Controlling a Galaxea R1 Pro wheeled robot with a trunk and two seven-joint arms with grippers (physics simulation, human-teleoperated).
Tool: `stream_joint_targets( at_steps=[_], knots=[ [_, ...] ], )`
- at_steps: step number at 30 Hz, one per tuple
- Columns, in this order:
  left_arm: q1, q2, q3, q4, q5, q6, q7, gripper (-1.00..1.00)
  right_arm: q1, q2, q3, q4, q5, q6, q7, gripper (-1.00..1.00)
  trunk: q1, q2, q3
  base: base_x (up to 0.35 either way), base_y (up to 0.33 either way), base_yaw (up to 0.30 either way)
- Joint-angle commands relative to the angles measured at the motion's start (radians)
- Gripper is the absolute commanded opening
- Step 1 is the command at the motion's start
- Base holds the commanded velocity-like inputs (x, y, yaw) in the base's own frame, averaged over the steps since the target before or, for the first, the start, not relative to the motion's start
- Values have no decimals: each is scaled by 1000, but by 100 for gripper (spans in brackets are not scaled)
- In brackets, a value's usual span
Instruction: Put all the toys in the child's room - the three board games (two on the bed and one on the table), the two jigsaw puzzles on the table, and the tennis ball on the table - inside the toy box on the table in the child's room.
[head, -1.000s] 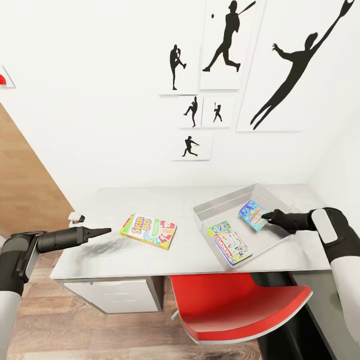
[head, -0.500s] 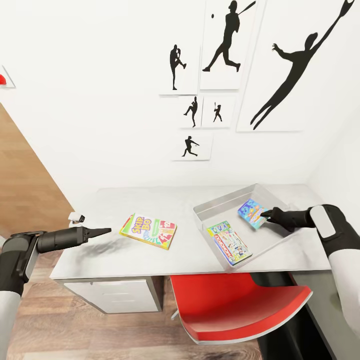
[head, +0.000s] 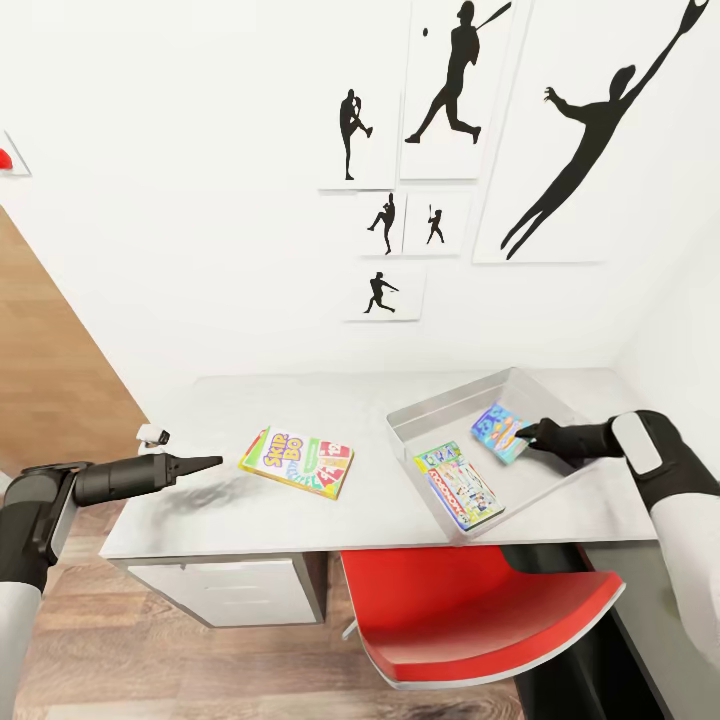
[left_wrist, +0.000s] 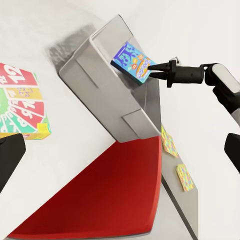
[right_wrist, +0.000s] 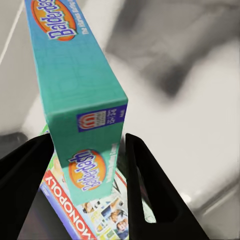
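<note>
My right gripper (head: 522, 433) is shut on a blue board game (head: 497, 432), which it holds tilted over the light grey toy box (head: 450, 393) at the table's right end. The right wrist view has this game (right_wrist: 75, 90) between both fingers (right_wrist: 22, 190). A second board game (head: 458, 486) lies flat inside the box. The yellow-green-red game (head: 297, 460) lies on the table (head: 220, 510), left of the box. My left gripper (head: 212, 462) hovers open left of that game. Two jigsaw puzzles (left_wrist: 169, 142) lie on a grey surface past the chair. The tennis ball and the bed are out of view.
A red chair (head: 470, 620) is pushed under the table below the toy box. The white wall with black silhouette pictures (head: 450, 90) runs right behind the table. A white drawer unit (head: 230, 590) sits under the table's left part.
My right gripper has carried the blue board game a little to the left, further over the toy box. The left arm has not moved.
</note>
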Motion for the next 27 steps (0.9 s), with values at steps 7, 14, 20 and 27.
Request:
stream_joint_targets(
  at_steps=[7,14,20,27],
  knots=[
    [-1,0,1,0,-1,11,-5,100,-11,22,-2,32,14,5,8,-100,1,-2,-2,0,0,0],
    [-1,0,1,0,-1,11,-5,100,-21,30,-3,36,14,5,7,-100,1,-2,-2,0,0,0],
    [-1,0,1,0,-1,11,-5,100,-24,31,-3,36,15,5,6,-100,1,-2,-2,0,0,0],
    [-1,0,1,-1,-1,11,-5,100,-25,33,-3,38,14,5,-102,100,1,-2,-2,0,0,0]
  ],
)
